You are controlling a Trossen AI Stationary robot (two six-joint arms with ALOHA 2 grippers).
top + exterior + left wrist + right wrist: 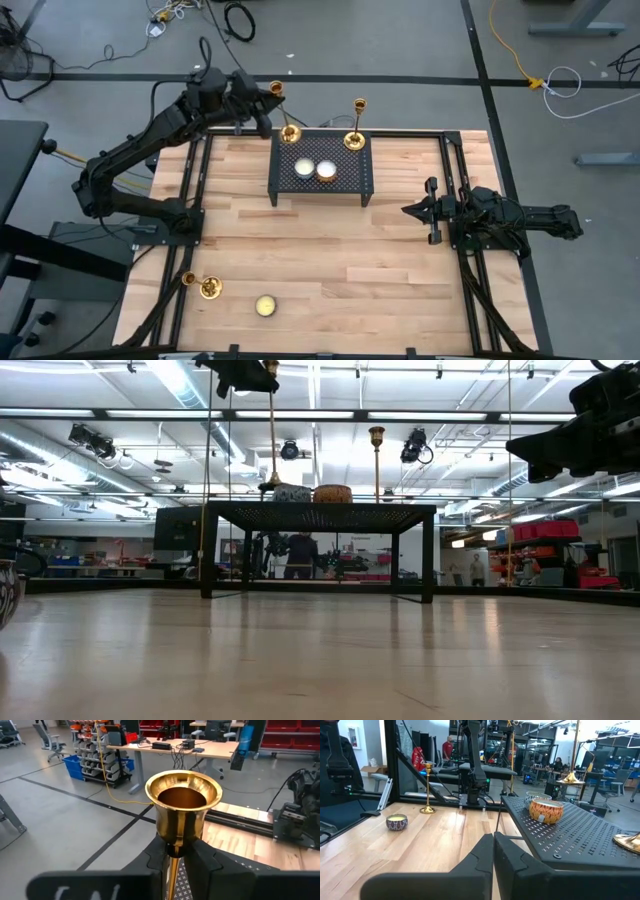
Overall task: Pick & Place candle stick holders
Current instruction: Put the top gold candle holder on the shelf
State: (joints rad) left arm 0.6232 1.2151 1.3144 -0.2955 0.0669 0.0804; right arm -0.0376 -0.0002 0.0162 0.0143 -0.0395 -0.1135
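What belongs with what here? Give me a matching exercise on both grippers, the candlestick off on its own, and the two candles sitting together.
Column one:
1. left gripper
2. right gripper
3. lone candlestick
4. pair of tin candles

Column two:
A. on top of the black mesh rack
B. shut and empty, over the table to the right of the rack
C. upright on the bare wood beside a single tin candle
D. closed on the stem of a brass candlestick, just under its cup

Pairs: 1-D, 2-B, 3-C, 4-A
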